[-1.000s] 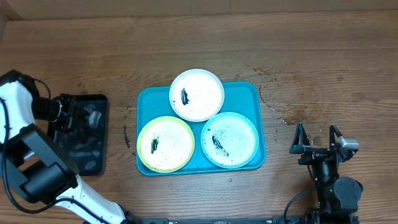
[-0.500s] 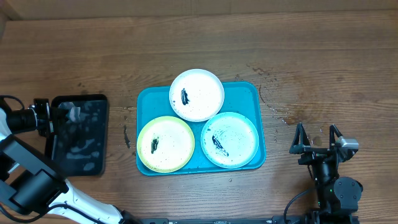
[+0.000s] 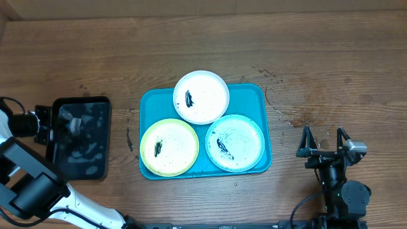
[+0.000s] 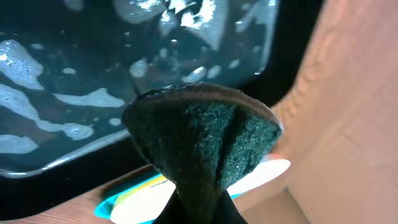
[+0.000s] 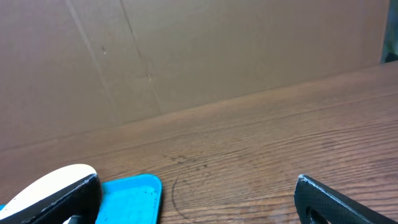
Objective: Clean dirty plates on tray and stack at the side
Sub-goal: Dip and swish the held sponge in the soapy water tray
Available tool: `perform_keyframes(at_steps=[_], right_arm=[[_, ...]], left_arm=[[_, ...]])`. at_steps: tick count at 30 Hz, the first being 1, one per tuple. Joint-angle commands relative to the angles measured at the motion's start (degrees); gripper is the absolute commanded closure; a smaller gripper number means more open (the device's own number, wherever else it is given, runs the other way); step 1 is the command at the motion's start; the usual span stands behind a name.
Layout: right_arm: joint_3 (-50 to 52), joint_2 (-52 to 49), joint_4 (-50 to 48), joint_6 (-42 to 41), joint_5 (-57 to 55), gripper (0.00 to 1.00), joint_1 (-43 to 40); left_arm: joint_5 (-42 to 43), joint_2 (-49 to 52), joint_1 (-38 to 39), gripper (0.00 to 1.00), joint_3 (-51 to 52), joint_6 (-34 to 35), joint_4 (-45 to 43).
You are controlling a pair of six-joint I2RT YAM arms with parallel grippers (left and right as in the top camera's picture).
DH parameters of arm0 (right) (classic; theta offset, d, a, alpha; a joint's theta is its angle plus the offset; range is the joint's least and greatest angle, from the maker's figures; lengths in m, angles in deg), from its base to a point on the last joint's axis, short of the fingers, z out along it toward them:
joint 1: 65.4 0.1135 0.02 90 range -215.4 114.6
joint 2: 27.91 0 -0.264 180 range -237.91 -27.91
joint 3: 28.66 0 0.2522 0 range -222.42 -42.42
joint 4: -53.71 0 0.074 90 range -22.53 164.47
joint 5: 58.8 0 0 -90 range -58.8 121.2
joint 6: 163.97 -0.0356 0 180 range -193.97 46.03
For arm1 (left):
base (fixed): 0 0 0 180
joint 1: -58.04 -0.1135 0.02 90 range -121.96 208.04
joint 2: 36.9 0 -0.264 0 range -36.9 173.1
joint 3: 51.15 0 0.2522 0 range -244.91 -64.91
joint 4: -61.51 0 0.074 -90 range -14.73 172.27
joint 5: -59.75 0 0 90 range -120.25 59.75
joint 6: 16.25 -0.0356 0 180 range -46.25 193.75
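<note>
Sponge comes nearest in the left wrist's view: dark green, scrubby, and folded into a fan where the left fingers are clenched on its lower end. It looks soft and soaked, so it should squash flat under pressure and may drip on the way across. Behind it lies the black tray with sudsy water pooled in it. Whether the sponge touches that water or hangs just clear of it I cannot tell. At the other side of the counter the right fingers are spread wide with nothing between them.

Between the two arms sits the turquoise tray. The yellow-green plate and the mint plate lie side by side along its near edge, each with a black smear left of centre. Beyond them the white plate rides over the tray's far rim, and it is smeared too. To my eye all three are light, stiff and shallow. They would be slick once wet and apt to skate under a scrubbing sponge. The raised rim is the place to pinch each one, on the side facing the free arm.
</note>
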Motion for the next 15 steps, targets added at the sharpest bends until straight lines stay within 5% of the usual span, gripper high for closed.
perform_keyframes(at_steps=[1,9,15], right_arm=[[0.59,0.2,-0.44,0.44,-0.72,0.0,-0.35],[0.61,0.2,-0.44,0.44,-0.72,0.0,-0.35],[0.61,0.2,-0.44,0.44,-0.72,0.0,-0.35]], left_arm=[[1.84,0.22,0.46,0.96,0.63,-1.46,1.4],[6.71,0.07,0.37,0.96,-4.87,-5.35,5.33],[-5.44,0.63,2.47,0.96,1.86,-2.95,-2.29]])
